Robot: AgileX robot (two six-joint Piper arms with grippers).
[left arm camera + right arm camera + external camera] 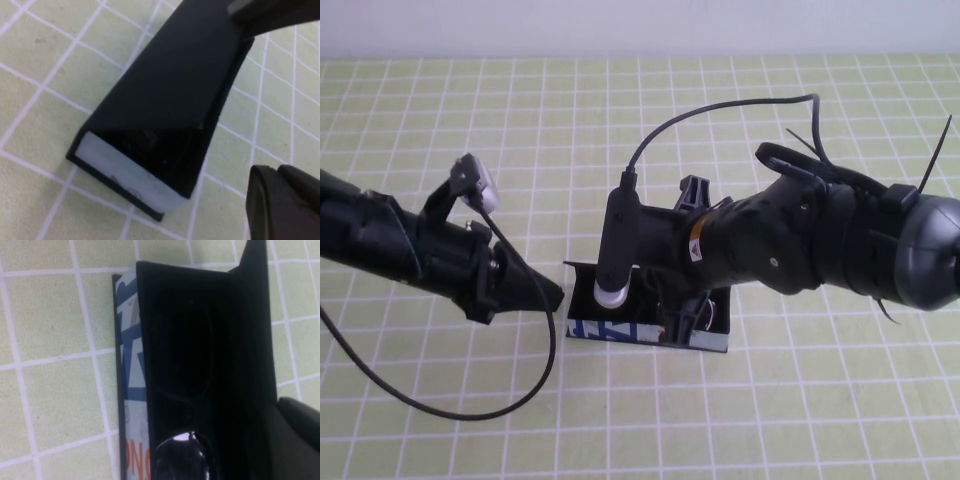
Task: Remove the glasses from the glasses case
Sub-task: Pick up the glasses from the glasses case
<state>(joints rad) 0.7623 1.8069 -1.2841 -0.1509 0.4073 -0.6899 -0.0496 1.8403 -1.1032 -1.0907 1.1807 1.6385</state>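
Observation:
The glasses case (650, 334) lies open at mid-table, its blue, white and orange print facing the near edge. The glasses (182, 350) lie inside it, one dark lens plain, the other catching a glint. From the high view they are hidden under the right arm. My right gripper (678, 316) reaches down over the case, shut, its fingertips (295, 425) by the rear wall; whether they pinch the frame is lost in the dark. My left gripper (555, 295) is shut and hovers just off the case's left end (125, 175), apart from it.
A green mat with a white grid (800, 400) covers the table. The case's lid (255, 315) stands up along its far side. The left arm's black cable (470, 412) loops over the mat near the front left.

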